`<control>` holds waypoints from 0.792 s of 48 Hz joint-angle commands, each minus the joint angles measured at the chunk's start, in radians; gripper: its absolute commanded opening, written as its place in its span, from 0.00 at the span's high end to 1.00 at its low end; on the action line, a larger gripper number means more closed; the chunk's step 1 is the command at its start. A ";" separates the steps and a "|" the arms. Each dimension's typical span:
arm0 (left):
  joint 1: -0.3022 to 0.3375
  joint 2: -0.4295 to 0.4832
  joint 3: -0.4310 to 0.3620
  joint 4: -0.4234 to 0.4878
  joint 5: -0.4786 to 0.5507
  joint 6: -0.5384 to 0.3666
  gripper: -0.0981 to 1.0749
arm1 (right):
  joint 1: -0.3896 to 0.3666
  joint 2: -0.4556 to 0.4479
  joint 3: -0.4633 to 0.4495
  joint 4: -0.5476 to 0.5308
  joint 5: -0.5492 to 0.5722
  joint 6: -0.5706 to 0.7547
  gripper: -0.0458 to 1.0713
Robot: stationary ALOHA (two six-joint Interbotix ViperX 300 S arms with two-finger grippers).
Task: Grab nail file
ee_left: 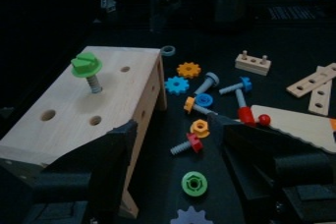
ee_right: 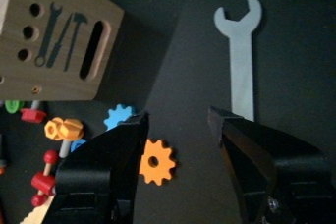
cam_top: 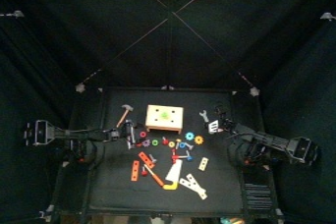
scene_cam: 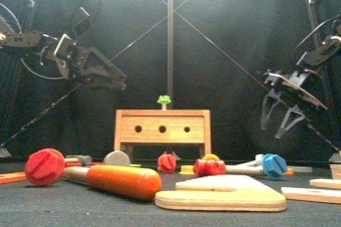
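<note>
Two black robot arms hang over a black desk strewn with toy tools. The left gripper is raised above the desk's left side, its fingers spread open and holding nothing. Seen from its wrist, a wooden box with a green bolt standing in its top lies just ahead, with a green ring on the desk between the fingers.

The right gripper hangs above the right side, fingers also open and empty. Below it an orange gear lies between the fingers. No piece can be told for sure as a nail file; the closest in shape is a flat pale-blue wrench, lying on the desk just past the right fingers, beside the box.
</note>
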 commanded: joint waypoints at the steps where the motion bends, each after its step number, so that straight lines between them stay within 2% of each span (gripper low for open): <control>1: -0.002 -0.002 -0.005 -0.015 0.000 0.000 0.12 | 0.060 -0.005 -0.032 -0.012 -0.003 -0.002 0.19; 9: -0.015 -0.002 0.002 -0.023 0.034 0.003 0.12 | 0.170 -0.002 -0.054 -0.025 -0.003 -0.002 0.19; 15: -0.094 -0.002 0.000 0.006 0.077 0.003 0.12 | 0.222 0.014 -0.060 -0.023 -0.003 0.000 0.19; 20: -0.175 0.002 -0.002 0.028 0.138 -0.003 0.12 | 0.235 0.031 -0.060 -0.020 -0.003 0.000 0.19; 28: -0.324 0.037 -0.029 -0.003 0.235 -0.005 0.12 | 0.239 0.074 -0.066 -0.025 -0.003 -0.002 0.19; 38: -0.422 0.138 -0.100 0.006 0.288 0.002 0.12 | 0.241 0.095 -0.067 -0.015 -0.005 0.000 0.19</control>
